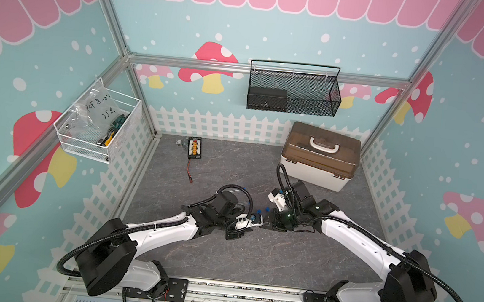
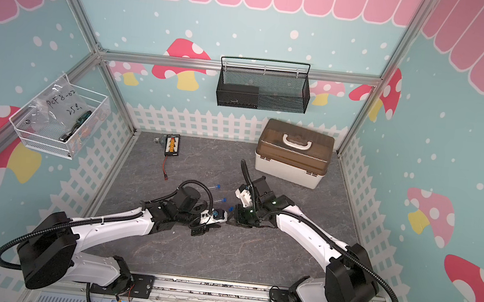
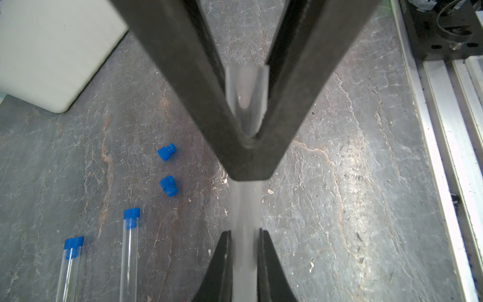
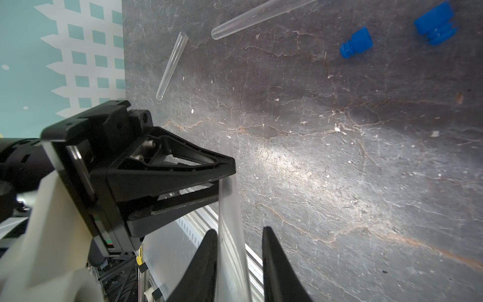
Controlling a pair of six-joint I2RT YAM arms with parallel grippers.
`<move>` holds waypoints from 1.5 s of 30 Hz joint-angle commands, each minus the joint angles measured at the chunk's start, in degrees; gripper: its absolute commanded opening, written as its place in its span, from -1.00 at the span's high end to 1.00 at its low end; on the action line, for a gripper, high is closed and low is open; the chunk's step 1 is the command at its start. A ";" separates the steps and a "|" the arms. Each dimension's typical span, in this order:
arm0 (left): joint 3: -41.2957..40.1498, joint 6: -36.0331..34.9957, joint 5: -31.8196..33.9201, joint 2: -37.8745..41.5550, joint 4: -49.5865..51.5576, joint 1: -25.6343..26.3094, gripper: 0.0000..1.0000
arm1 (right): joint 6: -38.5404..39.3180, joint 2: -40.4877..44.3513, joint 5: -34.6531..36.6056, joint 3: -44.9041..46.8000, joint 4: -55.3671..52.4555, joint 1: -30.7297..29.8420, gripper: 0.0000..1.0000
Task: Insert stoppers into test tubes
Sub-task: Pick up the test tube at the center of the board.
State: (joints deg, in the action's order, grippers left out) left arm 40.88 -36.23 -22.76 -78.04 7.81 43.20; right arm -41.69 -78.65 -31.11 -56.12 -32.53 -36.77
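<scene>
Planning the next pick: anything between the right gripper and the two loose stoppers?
Nothing on the table between them: bare surface runs from the right gripper to both blue stoppers. But its open jaws straddle the clear test tube clamped by the left gripper; it would likely have to clear that tube first.

Centre passage obstructed: left gripper (image 3: 244, 231) and right gripper (image 4: 239, 228) meet tip to tip. Loose stoppers (image 3: 166, 152) lie just beyond the junction, with capped tubes (image 3: 130, 248) beyond the left arm. A lidded box (image 1: 320, 157) occupies the far right corner and a charger board (image 1: 194, 148) the far left. The near strip of the table (image 1: 253, 261) is passable.
</scene>
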 commanded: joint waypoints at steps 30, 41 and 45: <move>-0.26 0.45 -0.70 -0.15 -1.02 -0.31 0.50 | -0.50 0.08 -1.12 -1.27 -0.69 -0.65 0.79; -0.89 0.41 -0.85 0.20 -2.00 -0.48 0.36 | -1.28 2.05 -4.15 -2.73 -0.78 -0.60 0.81; -1.06 0.54 -0.97 0.43 -2.30 -0.66 0.39 | -1.63 2.45 -4.57 -2.95 -0.47 -0.60 0.81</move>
State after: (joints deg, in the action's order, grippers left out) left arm 40.73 -35.79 -22.72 -78.43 6.61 43.00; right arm -42.50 -77.41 -34.54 -57.80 -32.82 -36.91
